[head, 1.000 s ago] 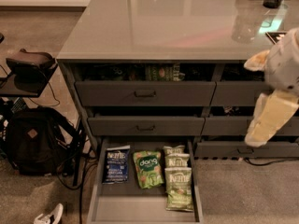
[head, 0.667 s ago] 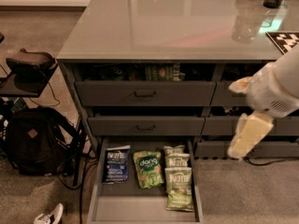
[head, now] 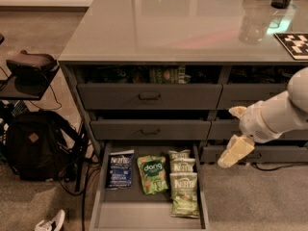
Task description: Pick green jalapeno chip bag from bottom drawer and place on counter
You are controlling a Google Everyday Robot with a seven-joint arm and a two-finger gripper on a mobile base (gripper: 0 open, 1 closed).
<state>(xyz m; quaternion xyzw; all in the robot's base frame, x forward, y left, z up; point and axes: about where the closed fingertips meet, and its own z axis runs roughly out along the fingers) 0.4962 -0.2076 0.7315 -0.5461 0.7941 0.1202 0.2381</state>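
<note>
Carpet [head: 255,201] underlies jaws hanging right of bottom drawer [head: 139,213].

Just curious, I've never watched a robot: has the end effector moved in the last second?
Yes. The end effector has swung left and lower in the view, nearer the open bottom drawer, but is not yet over it.

Jaws right of bottom drawer [head: 144,215]; jalapeno chip bag [head: 184,194] inside, rightmost; counter [head: 168,28] above.
</note>
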